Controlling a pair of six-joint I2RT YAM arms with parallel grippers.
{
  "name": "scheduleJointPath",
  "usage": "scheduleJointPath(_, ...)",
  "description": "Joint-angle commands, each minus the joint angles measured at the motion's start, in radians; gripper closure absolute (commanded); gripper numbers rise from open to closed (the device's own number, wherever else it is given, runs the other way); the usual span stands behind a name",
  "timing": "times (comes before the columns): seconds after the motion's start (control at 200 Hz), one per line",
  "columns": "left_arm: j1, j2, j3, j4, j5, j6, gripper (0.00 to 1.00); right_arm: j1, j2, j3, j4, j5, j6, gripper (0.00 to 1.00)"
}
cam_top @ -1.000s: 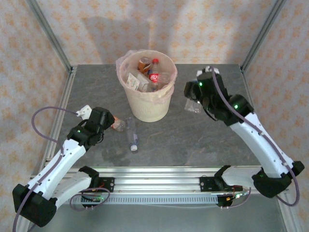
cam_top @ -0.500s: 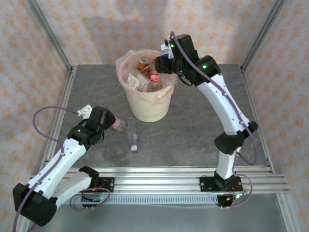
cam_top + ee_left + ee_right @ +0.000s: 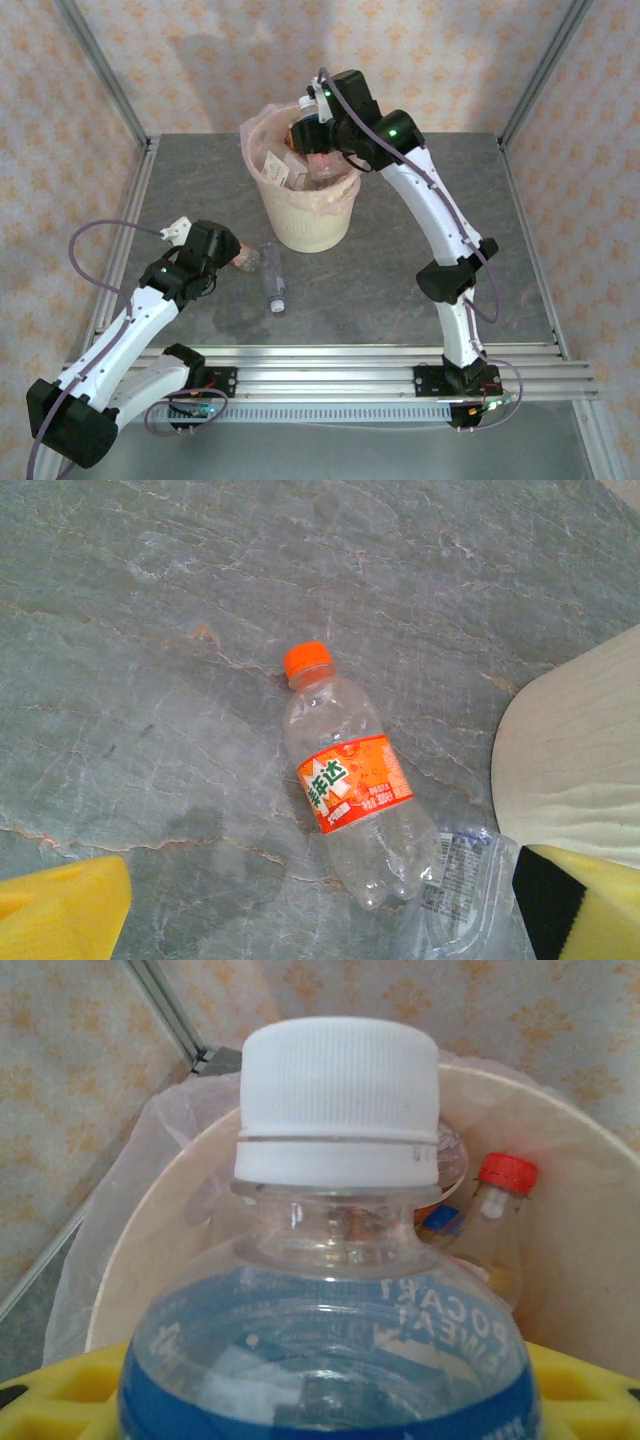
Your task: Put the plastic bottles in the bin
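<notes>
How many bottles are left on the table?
2, both lying by the left gripper: an orange-labelled bottle and a clear bottle beside its base. More could hide behind the bin.

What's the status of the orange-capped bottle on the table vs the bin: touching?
Apart. The left wrist view shows a strip of bare table between the orange-capped bottle and the bin wall.

Top external: fixed high behind the near edge, faced down and forward, wide over the whole table [image 3: 430, 270]. Left wrist: close, faced steeply down at the table and an orange-capped bottle [image 3: 350, 790]. Right wrist: very close behind a white-capped bottle [image 3: 335, 1260], looked across the mouth of the bin [image 3: 600, 1260]. All three views caught part of the bin.
</notes>
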Motion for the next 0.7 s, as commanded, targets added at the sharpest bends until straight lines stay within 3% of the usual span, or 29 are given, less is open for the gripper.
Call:
scheduleJointPath(0.0, 0.008, 0.004, 0.031, -0.006, -0.011, 0.001, 0.0, 0.008, 0.035, 0.045, -0.011, 0.021, -0.031, 0.46)
scheduleJointPath(0.285, 0.008, -0.006, 0.031, -0.015, -0.017, 0.003, 0.0, 0.008, 0.099, 0.064, -0.032, 0.114, -0.063, 0.41)
scheduleJointPath(0.485, 0.008, -0.006, 0.031, -0.015, -0.017, 0.002, 0.0, 0.013, 0.123, 0.09, -0.045, 0.134, -0.078, 0.13)
scheduleJointPath(0.691, 0.008, -0.005, 0.032, -0.016, -0.02, 0.002, 0.0, 0.025, 0.107, 0.116, -0.04, 0.135, -0.086, 0.05)
